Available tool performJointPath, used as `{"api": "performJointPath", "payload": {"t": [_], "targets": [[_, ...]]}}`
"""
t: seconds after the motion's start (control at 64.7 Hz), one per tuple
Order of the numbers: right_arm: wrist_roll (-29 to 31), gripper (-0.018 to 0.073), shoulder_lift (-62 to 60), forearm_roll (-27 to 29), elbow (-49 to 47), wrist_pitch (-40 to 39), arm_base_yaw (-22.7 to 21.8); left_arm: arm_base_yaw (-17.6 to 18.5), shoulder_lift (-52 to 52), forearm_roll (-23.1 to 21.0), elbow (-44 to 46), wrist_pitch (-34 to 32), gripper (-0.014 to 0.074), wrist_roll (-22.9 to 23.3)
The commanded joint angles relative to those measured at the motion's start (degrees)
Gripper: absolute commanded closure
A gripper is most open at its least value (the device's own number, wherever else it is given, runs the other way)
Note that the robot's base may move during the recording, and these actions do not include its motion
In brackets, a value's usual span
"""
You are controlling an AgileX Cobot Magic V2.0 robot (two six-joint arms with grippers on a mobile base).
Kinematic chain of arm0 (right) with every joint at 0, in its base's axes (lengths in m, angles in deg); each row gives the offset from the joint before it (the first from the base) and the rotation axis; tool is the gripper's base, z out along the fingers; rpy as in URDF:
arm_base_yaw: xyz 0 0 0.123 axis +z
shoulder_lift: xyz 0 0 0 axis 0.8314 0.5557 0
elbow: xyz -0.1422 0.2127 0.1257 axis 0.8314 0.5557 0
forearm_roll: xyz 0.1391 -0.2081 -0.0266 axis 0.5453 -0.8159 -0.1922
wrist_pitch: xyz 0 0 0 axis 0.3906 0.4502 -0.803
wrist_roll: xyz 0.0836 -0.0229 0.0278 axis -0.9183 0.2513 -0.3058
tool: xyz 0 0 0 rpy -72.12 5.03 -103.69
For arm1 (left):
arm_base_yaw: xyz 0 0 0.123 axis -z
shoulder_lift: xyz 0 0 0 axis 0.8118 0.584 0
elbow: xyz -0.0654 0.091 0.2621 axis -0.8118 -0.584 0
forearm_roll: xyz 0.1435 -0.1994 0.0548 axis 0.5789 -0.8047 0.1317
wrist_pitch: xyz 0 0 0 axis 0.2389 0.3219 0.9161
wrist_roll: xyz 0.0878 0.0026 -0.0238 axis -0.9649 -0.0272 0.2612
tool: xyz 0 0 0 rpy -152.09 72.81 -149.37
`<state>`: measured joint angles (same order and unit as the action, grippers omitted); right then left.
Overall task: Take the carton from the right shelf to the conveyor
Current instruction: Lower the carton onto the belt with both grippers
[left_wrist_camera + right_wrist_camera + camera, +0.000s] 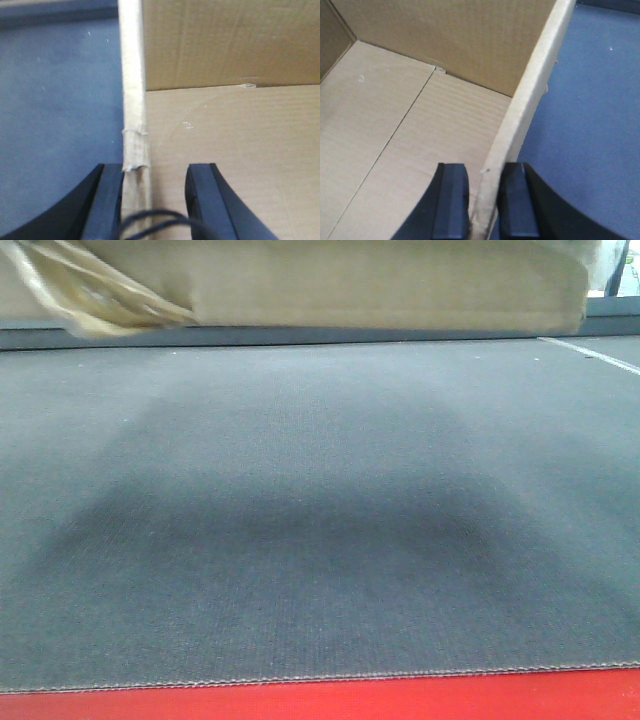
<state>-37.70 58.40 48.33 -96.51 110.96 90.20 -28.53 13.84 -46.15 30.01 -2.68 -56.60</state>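
Delivery nearly done: the carton (380, 285) sits over the conveyor (320, 490), its shadow on the grey belt. Whether it rests there or hangs just above cannot be told, so setting down and letting go appear to remain. The right gripper (485, 202) is clamped on one side wall, while the left gripper (155, 200) straddles the opposite wall with jaws apart — outer finger touching, inner finger clear of the cardboard.

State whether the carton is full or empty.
Empty, as far as seen: both wrist views show the carton with a bare floor.
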Motion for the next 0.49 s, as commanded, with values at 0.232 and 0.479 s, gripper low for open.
{"api": "performJointPath", "payload": {"t": [0.232,0.479], "targets": [[1.98,0.0628,11.8,0.74,-0.46,-13.26,-6.6,-7.39,9.8,-6.16,-0.12,-2.37,0.0613,-0.93],[1.98,0.0624,20.47,0.85,-0.46,-15.49,-8.1,-7.86,16.08,-5.69,-0.78,-4.24,0.0612,-0.93]]}}
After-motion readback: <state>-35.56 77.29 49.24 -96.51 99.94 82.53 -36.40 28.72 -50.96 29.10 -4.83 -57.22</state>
